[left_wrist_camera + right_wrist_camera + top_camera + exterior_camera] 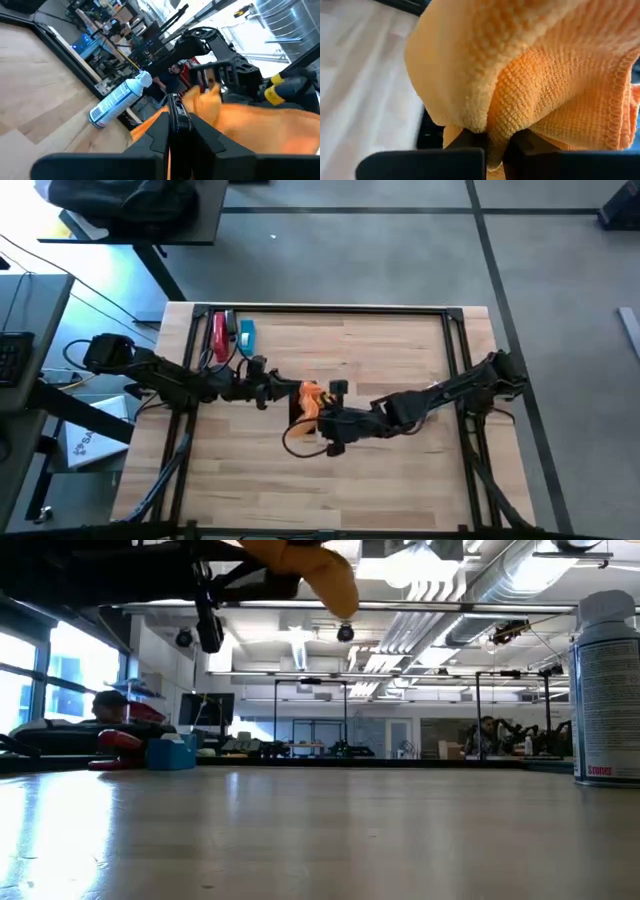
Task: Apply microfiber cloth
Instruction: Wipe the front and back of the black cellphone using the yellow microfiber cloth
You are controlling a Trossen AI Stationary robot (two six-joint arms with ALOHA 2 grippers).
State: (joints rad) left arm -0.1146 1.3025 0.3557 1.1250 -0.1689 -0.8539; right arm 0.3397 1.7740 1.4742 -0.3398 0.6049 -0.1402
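Cloth (310,402) is held above the table's (400,480) middle, pinched by the right gripper (322,420) from three o'clock, while the left gripper holds the black phone from nine. It should be wiped over the phone, both grips kept firm.

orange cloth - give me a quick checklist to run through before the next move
1. Cloth held by the right tool: ok, a fold of the orange cloth is pinched between its fingers.
2. Left tool on the black phone: ok, its fingers are closed on the phone's edge.
3. Cloth off the table: ok, the low view shows it hanging well above the wood.
4. Black phone under the cloth: ok, its dark corner shows at the left tool's fingers in the high view.
5. Spray bottle out of the way: ok, it stands upright apart from both arms.
6. Red tool and blue item near the table's far edge: ok, clear of the work.
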